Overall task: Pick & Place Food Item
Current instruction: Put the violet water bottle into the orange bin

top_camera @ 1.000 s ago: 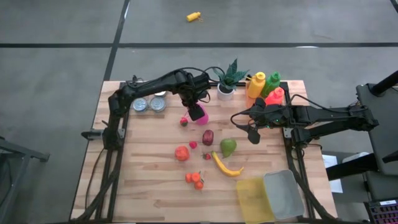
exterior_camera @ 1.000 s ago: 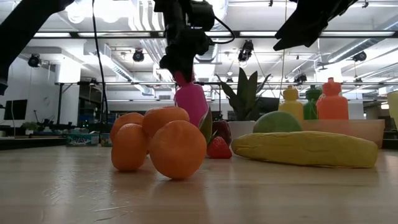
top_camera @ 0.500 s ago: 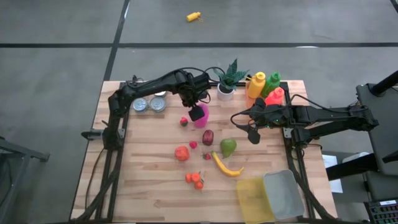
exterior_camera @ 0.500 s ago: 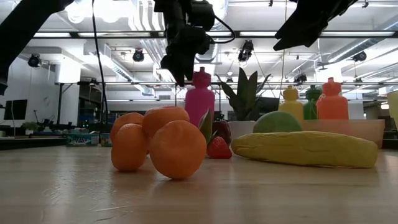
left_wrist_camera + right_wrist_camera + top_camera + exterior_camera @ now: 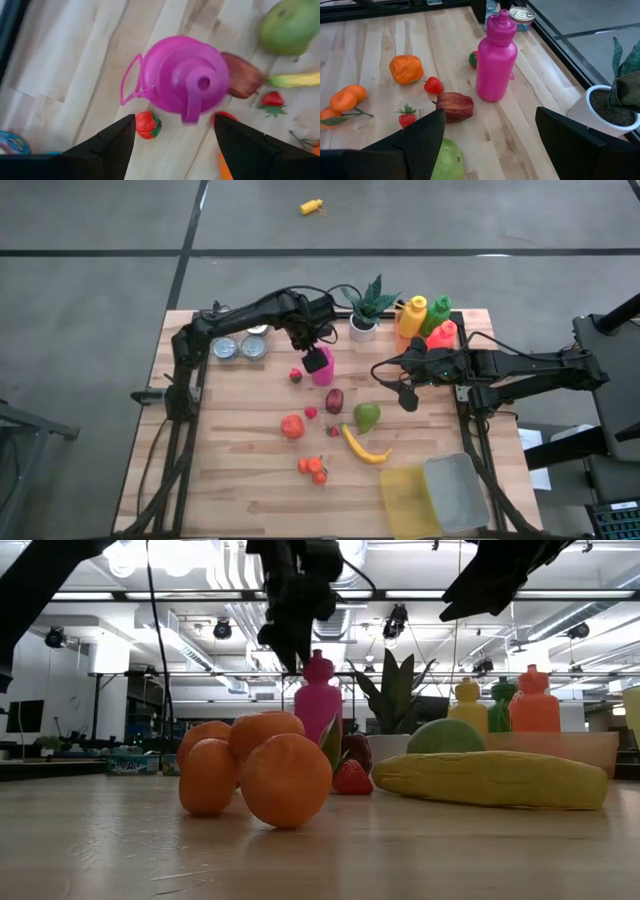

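Note:
A pink squeeze bottle [image 5: 323, 368] stands upright on its base on the wooden table, its cap [image 5: 202, 83] pointing at the left wrist camera. My left gripper [image 5: 313, 354] hangs open just above it; in the left wrist view its fingers [image 5: 112, 142] stand apart on either side of the bottle without touching. In the low view it [image 5: 292, 648] is above and beside the cap. My right gripper [image 5: 404, 393] hovers open over the table's right middle, facing the bottle [image 5: 496, 55] and the fruit.
Toy food lies mid-table: a dark red piece [image 5: 334, 400], a green pear [image 5: 367, 416], a banana [image 5: 365, 449], oranges [image 5: 314, 470], a tomato [image 5: 292, 426] and strawberries [image 5: 296, 375]. Yellow [image 5: 408, 498] and clear [image 5: 456, 490] bins sit near right. Cans [image 5: 240, 347], a plant [image 5: 364, 315] and sauce bottles [image 5: 425, 318] line the far edge.
My left gripper held the pink bottle tilted by its top a second ago. It has since let go and risen a little. The bottle swung from tilted to upright and now stands on the table on its own.

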Controlling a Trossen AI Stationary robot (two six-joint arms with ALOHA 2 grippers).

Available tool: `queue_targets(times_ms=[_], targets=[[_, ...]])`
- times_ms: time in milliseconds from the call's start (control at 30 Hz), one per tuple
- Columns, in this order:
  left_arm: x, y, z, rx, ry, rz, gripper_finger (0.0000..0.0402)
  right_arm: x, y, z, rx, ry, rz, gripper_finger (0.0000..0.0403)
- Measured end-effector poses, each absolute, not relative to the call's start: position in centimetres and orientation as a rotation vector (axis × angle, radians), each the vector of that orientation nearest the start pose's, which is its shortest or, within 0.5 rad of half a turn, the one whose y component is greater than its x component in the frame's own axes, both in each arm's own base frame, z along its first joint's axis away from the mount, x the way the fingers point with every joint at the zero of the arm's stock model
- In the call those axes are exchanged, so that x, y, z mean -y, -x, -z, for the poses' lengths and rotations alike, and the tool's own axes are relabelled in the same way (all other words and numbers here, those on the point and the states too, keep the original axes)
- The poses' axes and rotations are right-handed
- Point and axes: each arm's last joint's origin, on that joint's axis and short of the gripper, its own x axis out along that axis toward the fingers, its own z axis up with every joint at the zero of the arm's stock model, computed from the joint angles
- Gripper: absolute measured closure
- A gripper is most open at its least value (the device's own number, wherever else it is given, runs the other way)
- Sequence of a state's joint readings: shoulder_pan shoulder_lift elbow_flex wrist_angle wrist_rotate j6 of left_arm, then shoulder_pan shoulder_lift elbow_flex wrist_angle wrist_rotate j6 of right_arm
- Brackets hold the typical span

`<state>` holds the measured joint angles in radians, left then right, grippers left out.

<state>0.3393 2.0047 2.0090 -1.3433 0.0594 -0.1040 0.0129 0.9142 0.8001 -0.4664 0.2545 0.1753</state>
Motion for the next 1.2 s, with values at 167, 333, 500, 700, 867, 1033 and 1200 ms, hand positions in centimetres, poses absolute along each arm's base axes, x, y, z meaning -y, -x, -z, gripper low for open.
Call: queue_targets(times_ms=[167, 333, 500, 700, 867, 1033, 1200], targets=[[-12.5, -35.8, -34.4, -1.16, 0.308, -0.335, 0.0126, 0.5, -18.9, -29.2, -0.554, -0.092, 0.285, 0.0095], [-11.6, -33.1, -36.7, -0.972, 0.243, -0.392, 0.0126, 0.5, -18.9, -29.2, -0.554, -0.092, 0.285, 0.0095], [-10.4, -29.1, -36.8, -0.763, 0.192, -0.445, 0.0126, 0.5, -19.0, -29.2, -0.548, -0.091, 0.289, 0.0095], [-8.6, -23.1, -36.1, -0.467, 0.105, -0.513, 0.0126, 0.5, -19.0, -29.2, -0.546, -0.091, 0.293, 0.0095], [-7.3, -19.0, -33.9, -0.237, 0.088, -0.556, 0.0126, 0.5, -19.0, -29.2, -0.546, -0.091, 0.293, 0.0095], [-6.4, -16.3, -30.9, -0.048, 0.102, -0.564, 0.0126, 0.5, -19.0, -29.2, -0.546, -0.09, 0.292, 0.0095], [-5.9, -14.9, -29.2, 0.004, 0.1, -0.559, 0.0126, 0.5, -19.0, -29.2, -0.545, -0.091, 0.292, 0.0095]])
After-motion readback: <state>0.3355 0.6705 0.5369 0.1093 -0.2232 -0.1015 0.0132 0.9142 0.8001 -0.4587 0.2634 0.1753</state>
